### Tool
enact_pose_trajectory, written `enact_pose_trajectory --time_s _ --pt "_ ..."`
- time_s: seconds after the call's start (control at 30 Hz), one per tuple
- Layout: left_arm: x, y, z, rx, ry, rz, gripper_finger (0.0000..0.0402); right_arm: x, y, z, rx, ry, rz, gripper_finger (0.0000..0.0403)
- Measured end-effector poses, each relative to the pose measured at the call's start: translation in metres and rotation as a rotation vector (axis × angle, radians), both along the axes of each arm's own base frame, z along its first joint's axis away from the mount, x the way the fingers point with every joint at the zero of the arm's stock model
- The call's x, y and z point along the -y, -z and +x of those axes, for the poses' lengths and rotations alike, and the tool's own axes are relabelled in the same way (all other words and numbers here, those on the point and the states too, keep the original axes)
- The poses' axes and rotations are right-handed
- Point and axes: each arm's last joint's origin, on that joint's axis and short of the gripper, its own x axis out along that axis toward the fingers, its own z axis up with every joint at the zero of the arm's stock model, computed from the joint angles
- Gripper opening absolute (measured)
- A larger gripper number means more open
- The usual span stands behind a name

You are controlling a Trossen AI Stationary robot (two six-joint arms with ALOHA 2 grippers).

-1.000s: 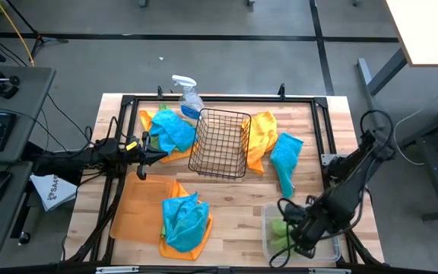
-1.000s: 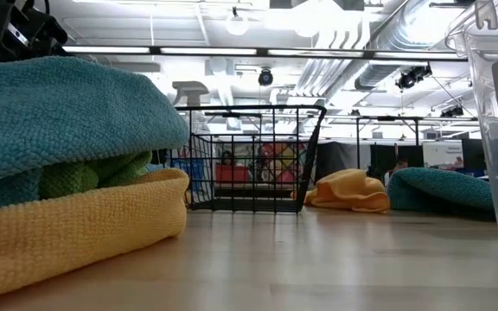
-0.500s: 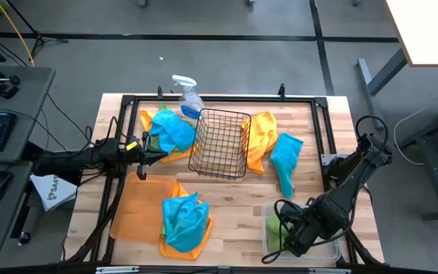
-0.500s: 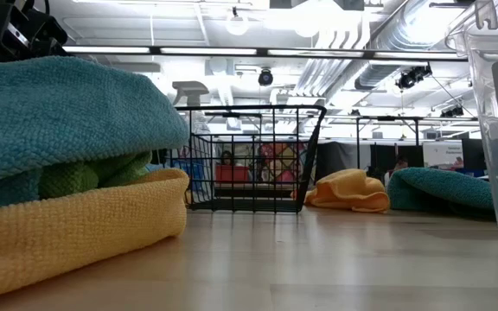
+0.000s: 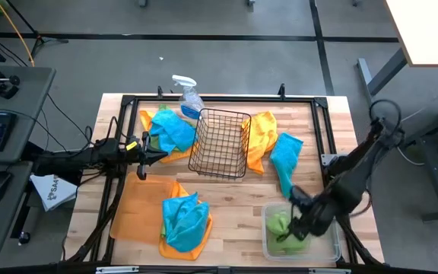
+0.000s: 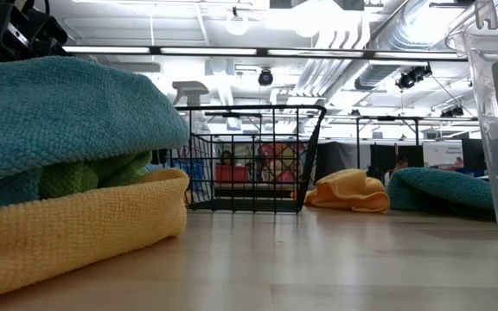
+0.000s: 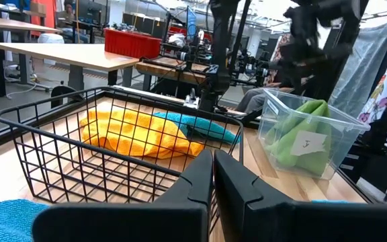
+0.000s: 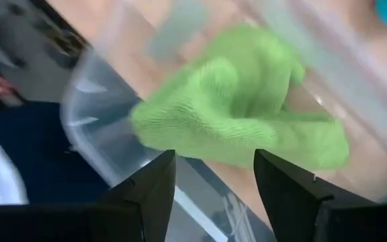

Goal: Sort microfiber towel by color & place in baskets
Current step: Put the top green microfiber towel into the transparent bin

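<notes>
From above, the right gripper (image 5: 299, 223) hovers over the clear tub (image 5: 331, 247), a green towel (image 5: 284, 228) lying just below it. Its wrist view shows the fingers spread, holding nothing. The left gripper (image 7: 213, 176), pressed closed, waits beside the wire basket (image 7: 113, 144). A fold could catch a fingertip and lift out.

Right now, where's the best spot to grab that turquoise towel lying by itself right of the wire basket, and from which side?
Probably from straight above, pinching the turquoise towel at its wide bunched upper part. It lies alone on bare wood beside the orange towel, its narrow tail trailing toward the clear tub. The right end effector, open above that tub, is nearest; the left end effector waits shut beyond the wire basket.
</notes>
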Motion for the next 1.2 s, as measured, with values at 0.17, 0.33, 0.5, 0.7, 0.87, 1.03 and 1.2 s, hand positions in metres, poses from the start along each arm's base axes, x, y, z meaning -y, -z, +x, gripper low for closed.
enact_pose_trajectory --time_s 0.17,0.33,0.5,0.7,0.87,1.03,1.2 --pt "0.0 0.0 0.0 0.0 0.0 0.0 0.0003 0.048 -0.033 -0.014 0.226 0.175 -0.075 0.0195" --pt "0.0 0.0 0.0 0.0 0.0 0.0 0.0003 0.094 -0.049 -0.01 0.411 0.334 -0.271 0.0195" --pt "0.0 0.0 0.0 0.0 0.0 0.0 0.0003 0.129 -0.052 0.008 0.419 0.302 -0.385 0.0195" --pt "0.0 -0.017 -0.002 0.197 0.02 -0.152 0.0003 0.16 -0.056 0.025 0.469 0.231 -0.425 0.0195" --pt "-0.004 -0.043 -0.011 0.507 -0.076 -0.29 0.0003 0.175 -0.059 0.03 0.502 0.236 -0.473 0.0195" --pt "-0.006 -0.056 -0.017 0.603 -0.134 -0.35 0.0003 0.186 -0.059 0.03 0.492 0.261 -0.503 0.0195" --pt "-0.006 -0.093 -0.009 0.436 -0.149 -0.434 0.0001 0.192 -0.059 0.03 0.485 0.283 -0.5 0.0195"
